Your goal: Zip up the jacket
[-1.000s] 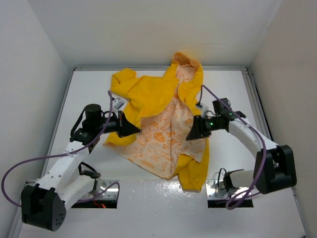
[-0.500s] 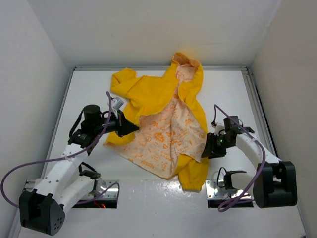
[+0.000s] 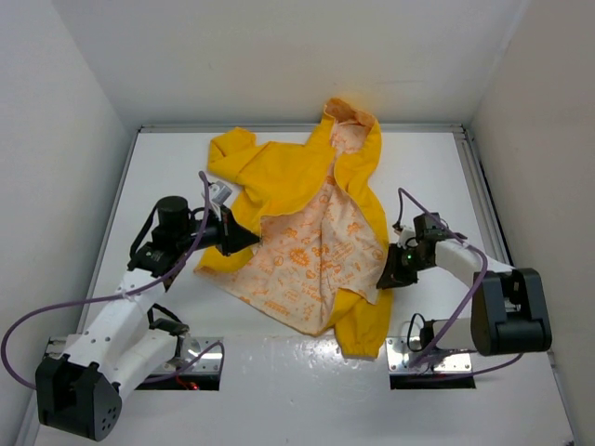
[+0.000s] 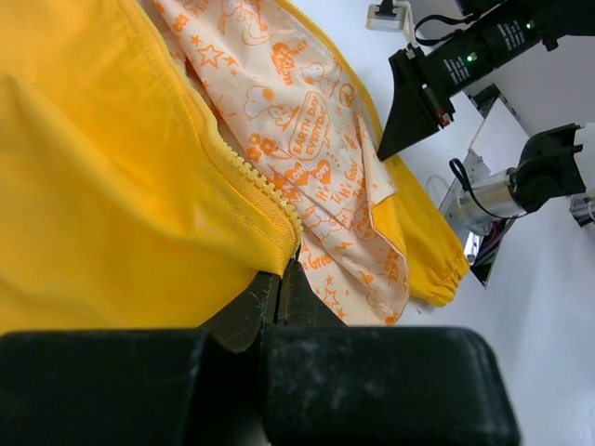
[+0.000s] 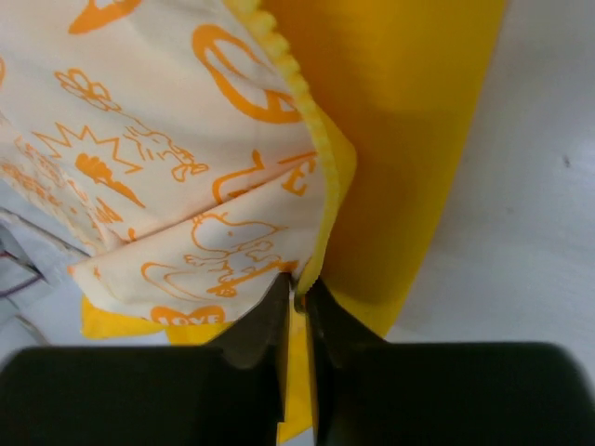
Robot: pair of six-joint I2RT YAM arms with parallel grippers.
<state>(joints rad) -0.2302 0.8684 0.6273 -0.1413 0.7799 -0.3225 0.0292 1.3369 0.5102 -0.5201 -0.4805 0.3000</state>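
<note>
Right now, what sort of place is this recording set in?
Probably a lab robot test cell: plain white walls box in a white table, the left arm and right arm are bolted at its near edge, one jacket between them.

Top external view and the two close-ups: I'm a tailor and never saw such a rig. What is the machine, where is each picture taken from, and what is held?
These are two robot arms bolted at the near edge of a white table. The wide picture comes from a fixed camera above and behind them: left arm on the left, right arm on the right. Each close-up comes from a wrist camera looking along that arm's black jaws. On the table lies a yellow hooded jacket, unzipped, its white, orange-printed lining showing. The left jaws are shut on one front edge by the zipper teeth; the right jaws pinch the other zipper edge.
</note>
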